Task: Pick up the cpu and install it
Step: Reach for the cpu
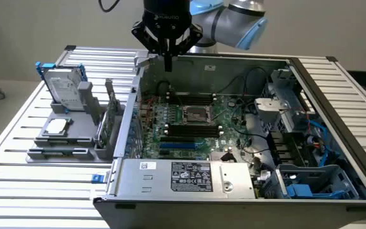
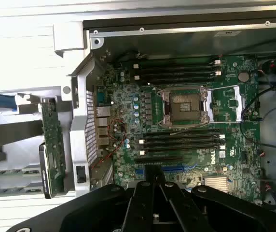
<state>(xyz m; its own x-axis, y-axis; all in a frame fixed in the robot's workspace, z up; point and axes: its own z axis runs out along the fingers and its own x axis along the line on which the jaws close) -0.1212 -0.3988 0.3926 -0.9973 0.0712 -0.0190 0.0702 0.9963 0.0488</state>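
Closest to the camera stands the open computer case [image 1: 138, 183], lying on its side, and its near wall carries a power supply [image 1: 189, 176] with a black label. Under it is a table [image 1: 36, 191] made of pale metal slats. Inside the case the green motherboard [image 1: 170, 143] [image 2: 128, 159] lies flat, with dark memory slots on two sides of the socket [image 1: 196, 113] [image 2: 186, 107], which is open and has no chip in it. On the exterior view's left, outside the case, a grey holder [image 1: 62, 143] rests on the table. A hard drive [image 1: 65, 88] in a blue frame stands upright at the far end of this holder. The claw [image 1: 167, 68] [image 2: 153, 175] hangs above the far wall of the case, near its corner on the exterior view's left. It is clenched, the two fingers are pressed together and nothing is between them. The cpu [image 1: 56, 126] lies flat on the grey holder, just in front of the hard drive, with its silvery top up. It is well apart from the claw, lower, nearer to the camera and further to the exterior view's left, with the side wall of the case between them.
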